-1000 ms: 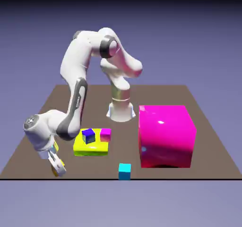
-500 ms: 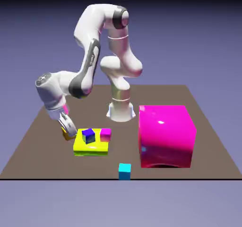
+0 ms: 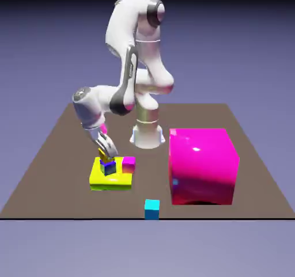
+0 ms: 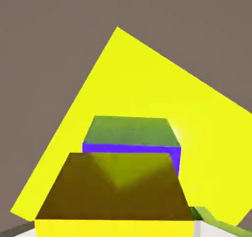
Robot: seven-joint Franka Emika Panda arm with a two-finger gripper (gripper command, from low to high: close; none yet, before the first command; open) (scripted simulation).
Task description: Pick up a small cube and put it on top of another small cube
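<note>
The white robot arm (image 3: 121, 100) rises from its base near the table's far edge, bends high, and drops its wrist toward the exterior view's left, with the claw (image 3: 108, 154) tilted downward over the left half of the table (image 3: 60, 201). The claw's jaws stand apart on either side of a small golden-yellow cube (image 4: 115, 189); whether they still press on it, I cannot tell. That cube is directly over a small dark blue cube (image 3: 108, 168), which rests tilted on the flat yellow-green slab (image 3: 111, 182). Also at the slab, by its right edge, is a small magenta cube (image 3: 128, 164). A small cyan cube (image 3: 152, 210) sits at the table's front edge, near its middle, and a large glossy magenta block (image 3: 203, 166) stands toward the right edge.

The claw partly covers the golden-yellow cube in the exterior view. In the hand view that cube hides part of the blue one, the bottom border cuts it off, and contact between the two is hard to make out.
</note>
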